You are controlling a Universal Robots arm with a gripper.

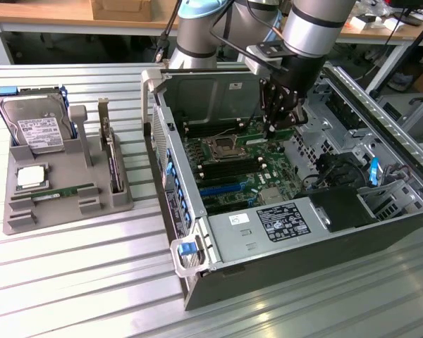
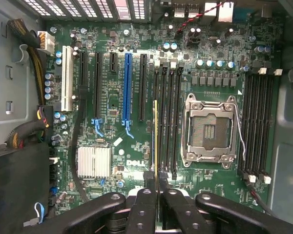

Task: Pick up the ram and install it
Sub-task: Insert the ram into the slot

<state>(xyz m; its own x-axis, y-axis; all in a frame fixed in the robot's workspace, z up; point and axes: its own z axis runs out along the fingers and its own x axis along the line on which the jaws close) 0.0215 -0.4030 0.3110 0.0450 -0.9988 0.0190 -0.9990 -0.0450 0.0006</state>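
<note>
Open computer case [image 1: 381,211] lies on its side on the slatted metal table [image 1: 77,282], side panel off. Motherboard [image 1: 240,165] inside serves as the landmark.

Robot arm [image 1: 310,28] reaches down into the case, over the motherboard's far part as the exterior view has it.

Grey parts tray [image 1: 67,190] sits on the table well clear of the motherboard, toward the exterior view's left. In the tray: a hard drive [image 1: 35,127] held upright at the back, an expansion card [image 1: 113,162] standing on edge, a square silver processor [image 1: 29,176], and a thin green stick [image 1: 63,190] lying flat in a front slot.

Empty CPU socket [image 2: 209,129] near the motherboard's middle, black memory slots [image 2: 168,117] on both sides of it.

Gripper [image 2: 155,183] hangs just above the motherboard, jaws narrow, clamped on the ram [image 2: 156,136]. The ram is edge-on in the wrist view, a thin yellow-green strip lined up along the memory slots next to the CPU socket, beside the blue expansion slot [image 2: 127,87]. Whether it is seated in a slot, cannot tell.
</note>
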